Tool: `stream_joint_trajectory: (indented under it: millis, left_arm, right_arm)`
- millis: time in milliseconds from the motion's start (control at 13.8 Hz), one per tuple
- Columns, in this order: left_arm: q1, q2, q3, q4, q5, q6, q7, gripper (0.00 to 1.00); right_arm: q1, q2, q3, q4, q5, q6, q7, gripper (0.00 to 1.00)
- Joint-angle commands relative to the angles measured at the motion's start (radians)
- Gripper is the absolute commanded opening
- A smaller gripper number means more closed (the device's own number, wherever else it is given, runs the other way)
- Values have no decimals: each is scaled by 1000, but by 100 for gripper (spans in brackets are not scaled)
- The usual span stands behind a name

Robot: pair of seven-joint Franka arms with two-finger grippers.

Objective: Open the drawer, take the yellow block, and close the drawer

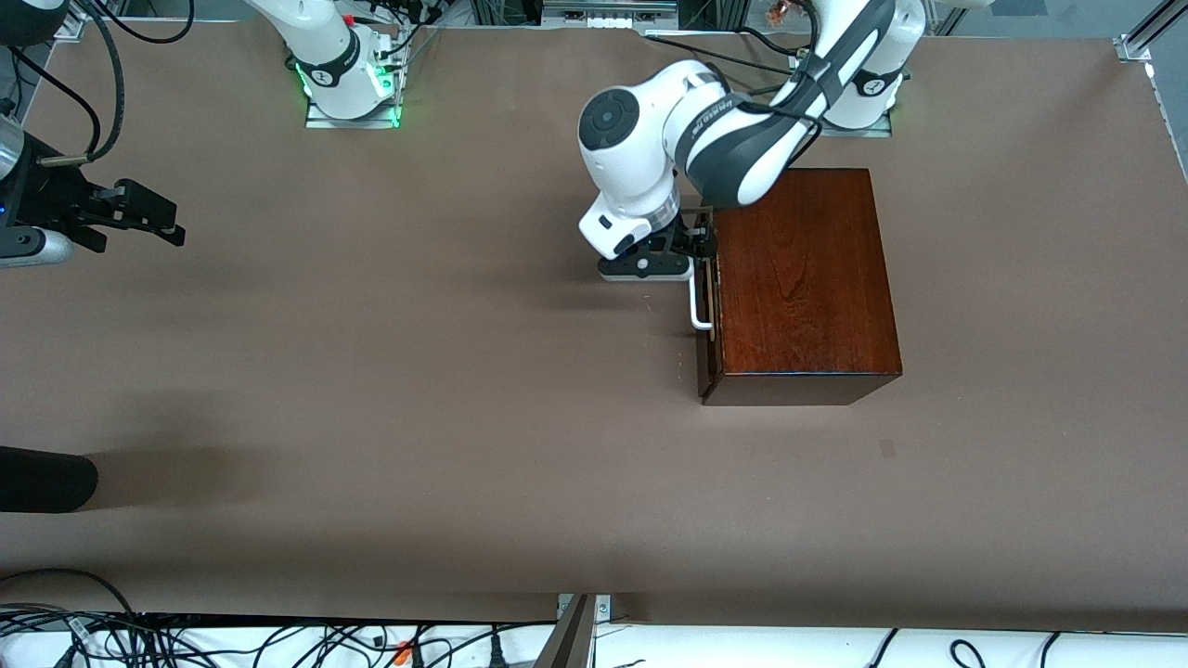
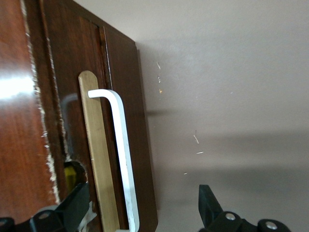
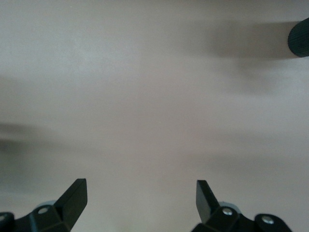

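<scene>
My right gripper [image 1: 139,218] waits with fingers spread over bare brown tabletop [image 1: 371,390] at the right arm's end, clear of the work. My left gripper [image 1: 696,250] is at the glossy dark mahogany box [image 1: 803,278], its fingers spread to either side of the white metal U-shaped handle [image 2: 123,159] on the drawer's dark reddish-brown front [image 2: 137,145], ready, I judge, to pinch and pull. The drawer looks barely open; a sliver of yellow, likely the yellow block [image 2: 72,175], shows inside.
</scene>
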Motion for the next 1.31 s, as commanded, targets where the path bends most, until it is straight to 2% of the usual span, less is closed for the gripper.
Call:
stream_joint_trajectory:
  millis: [0,290,580,1233]
  left_arm:
    - [6,21,3,-4,34,22,4,100]
    - [4,56,6,-3,46,39,-42,100]
    - [-5,90,3,0,120,46,-143,100]
    - [-13,116,3,16,130,68,-148,100]
  right_arm:
    - [-11,0,7,12,6,-2,2,100]
    - [-13,0,7,12,6,-4,2,100]
    - [-13,0,5,12,6,-4,2,100]
    - [-13,2,5,12,6,-4,2,100]
